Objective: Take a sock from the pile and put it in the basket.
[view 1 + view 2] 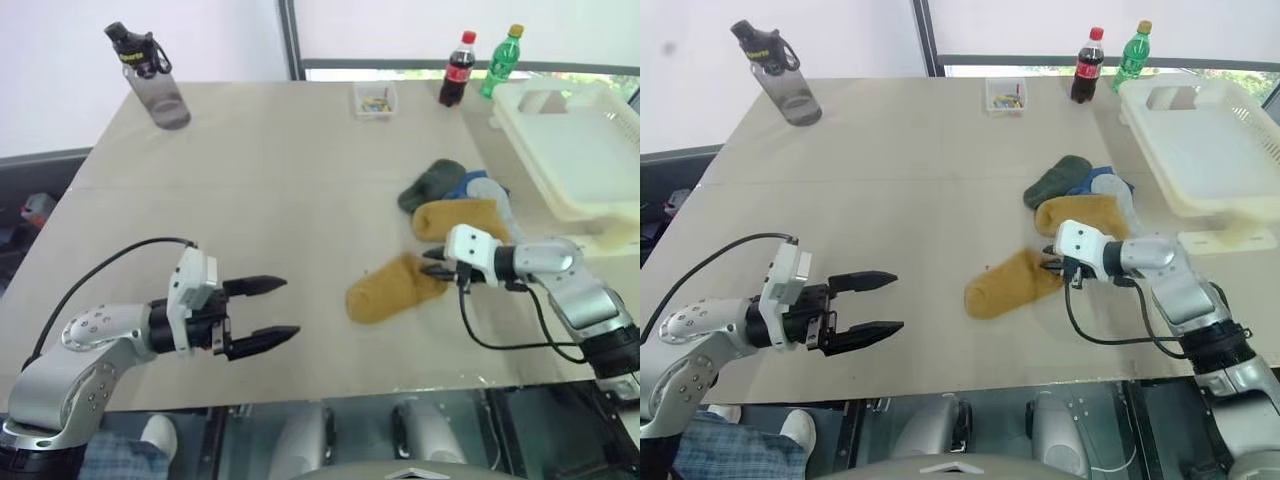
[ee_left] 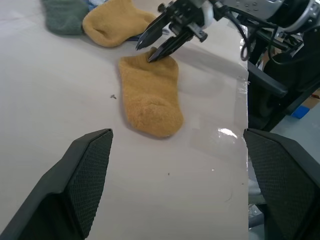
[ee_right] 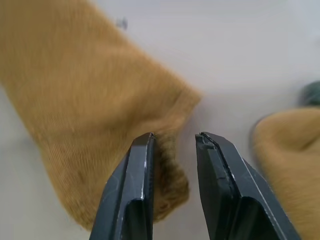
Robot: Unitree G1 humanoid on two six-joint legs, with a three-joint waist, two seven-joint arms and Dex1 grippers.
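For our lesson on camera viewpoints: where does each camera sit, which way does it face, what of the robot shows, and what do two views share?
Left eye: on the head, looking down over the table; both arms show.
Right eye: beside it, same scene.
Left wrist: along the wide-open left gripper toward a yellow sock and the right gripper.
Right wrist: close over that sock, between its own slightly parted fingers.
Shared: the yellow sock lying apart from the pile, at the right gripper.

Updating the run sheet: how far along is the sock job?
Done: nothing visibly; the basket looks empty. In hand: the right gripper, jaws slightly apart, is at the cuff of a mustard sock lying apart from the pile. Left: gripping, lifting, dropping it in.
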